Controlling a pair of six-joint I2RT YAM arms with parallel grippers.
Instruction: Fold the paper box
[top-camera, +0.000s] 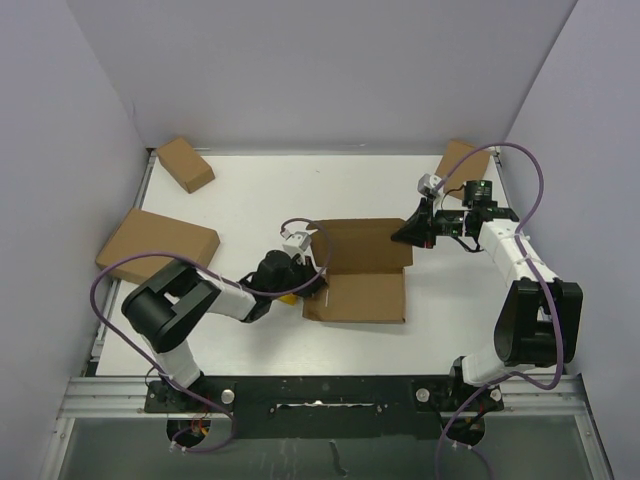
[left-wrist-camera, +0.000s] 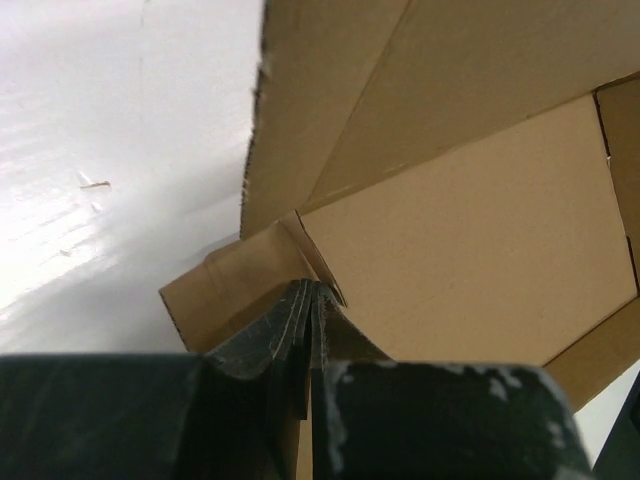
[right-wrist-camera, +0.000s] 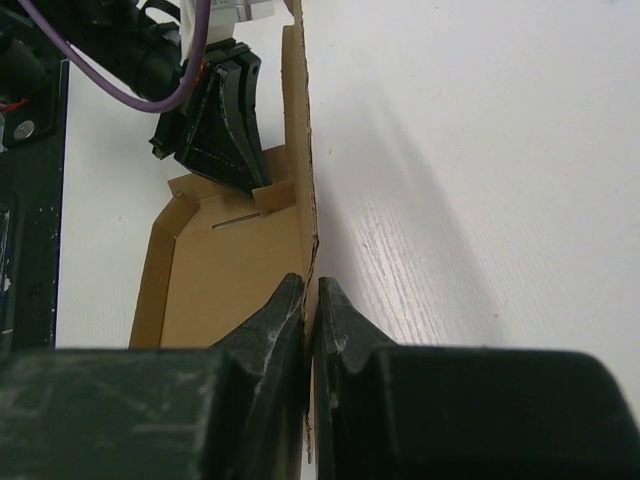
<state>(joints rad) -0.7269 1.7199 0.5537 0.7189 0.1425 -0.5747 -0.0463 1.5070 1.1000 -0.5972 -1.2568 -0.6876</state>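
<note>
the paper box (top-camera: 365, 272) lies at the middle of the white table (top-camera: 250, 190), between the two grippers. material: brown corrugated cardboard, die-cut, matte, with scored fold lines and raw fluted edges. in the top view the near panel lies flat and rectangular; the far panel joins it along a crease.

left gripper (top-camera: 310, 284): clenched on a flap at the box's left edge. the left wrist view shows a thin cardboard strip pinched between the dark, scuffed fingers (left-wrist-camera: 262, 345), with the flap bent beside them.

right gripper (top-camera: 412, 236): clenched on the box's right side. the right wrist view shows an upright cardboard wall, ragged along its edge, nipped between two black tapered fingers.

a small yellow block (top-camera: 288, 297) shows just beneath the left gripper; whether it touches the box cannot be told.

three closed cardboard boxes rest well apart from the work: far left (top-camera: 185, 163), left edge (top-camera: 157, 245), far right (top-camera: 458, 160).
</note>
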